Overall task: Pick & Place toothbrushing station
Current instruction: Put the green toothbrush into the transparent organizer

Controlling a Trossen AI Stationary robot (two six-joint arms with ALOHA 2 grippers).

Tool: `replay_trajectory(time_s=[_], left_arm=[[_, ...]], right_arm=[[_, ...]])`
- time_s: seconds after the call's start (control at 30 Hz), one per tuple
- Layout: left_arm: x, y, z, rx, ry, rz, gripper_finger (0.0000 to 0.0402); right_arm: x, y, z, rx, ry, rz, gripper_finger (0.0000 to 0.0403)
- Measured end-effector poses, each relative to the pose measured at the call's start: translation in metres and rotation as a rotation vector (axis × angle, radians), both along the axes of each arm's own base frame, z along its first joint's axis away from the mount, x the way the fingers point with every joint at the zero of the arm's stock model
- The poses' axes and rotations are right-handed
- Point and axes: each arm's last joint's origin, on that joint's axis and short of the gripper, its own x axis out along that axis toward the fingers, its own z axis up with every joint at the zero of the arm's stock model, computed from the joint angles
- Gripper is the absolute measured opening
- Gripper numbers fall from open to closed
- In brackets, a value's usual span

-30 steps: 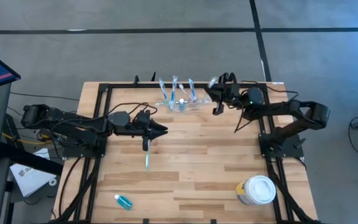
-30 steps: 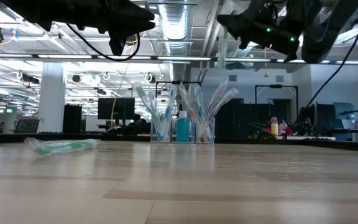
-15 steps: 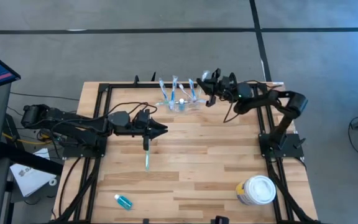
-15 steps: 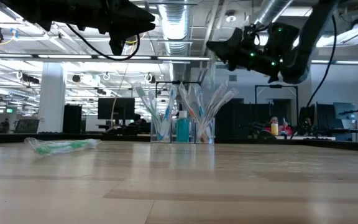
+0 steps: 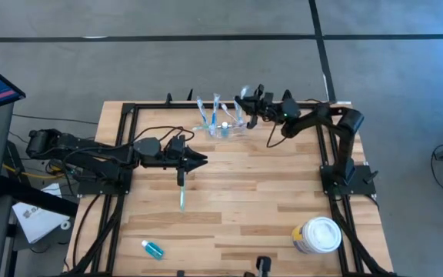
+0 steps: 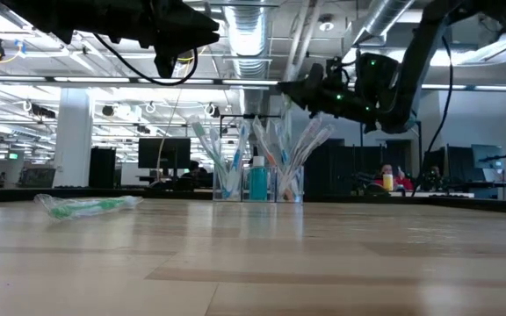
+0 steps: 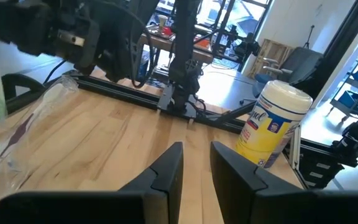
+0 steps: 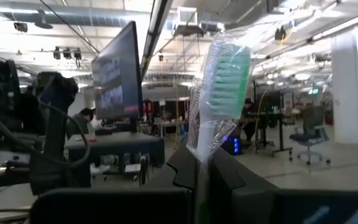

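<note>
1. the toothbrushing station [image 5: 222, 127] sits near the far edge of the wooden table [image 5: 268, 208], about midway across it, and in the high view its long axis runs left to right along that edge.
2. in the low view the toothbrushing station [image 6: 257, 180] stands upright, with wrapped brushes fanning up and outward from it and a small blue bottle [image 6: 258, 181] in its middle.
3. the right gripper [image 5: 244, 98] hangs just above the station's right end, pointing left toward it; its fingers are pressed together on a wrapped toothbrush [image 8: 224, 93] with a green and white head that sticks out past the fingertips in the right wrist view.
4. in the low view the right gripper [image 6: 290, 88] is above the tops of the standing brushes, and i cannot tell whether its brush touches them.
5. the left gripper [image 5: 199, 160] hovers over the left middle of the table, pointing right, its fingers [image 7: 166, 177] a narrow gap apart with nothing between them.
6. another wrapped green toothbrush [image 5: 181, 195] lies flat on the table just nearer than the left gripper.
7. a second small blue bottle [image 5: 153, 248] lies near the front left corner, and a white-lidded tub [image 5: 319, 235] stands near the front right.
</note>
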Motion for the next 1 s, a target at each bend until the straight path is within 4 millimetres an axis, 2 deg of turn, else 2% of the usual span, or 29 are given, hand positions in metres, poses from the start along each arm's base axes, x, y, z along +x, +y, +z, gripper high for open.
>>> replay_trajectory(time_s=[0.4,0.7,1.0], left_arm=[[0.0,0.0,0.0,0.0,0.002,0.0,0.0076],[0.0,-0.004,-0.001,0.0,0.007,-0.016,0.0076],[0.0,-0.005,-0.001,0.0,0.006,-0.022,0.0076]], right_arm=[[0.003,-0.006,-0.008,0.061,0.021,0.007,0.0007],[0.01,-0.004,-0.034,0.109,0.067,0.0,0.0006],[0.007,-0.008,-0.035,0.102,0.08,-0.031,0.0006]])
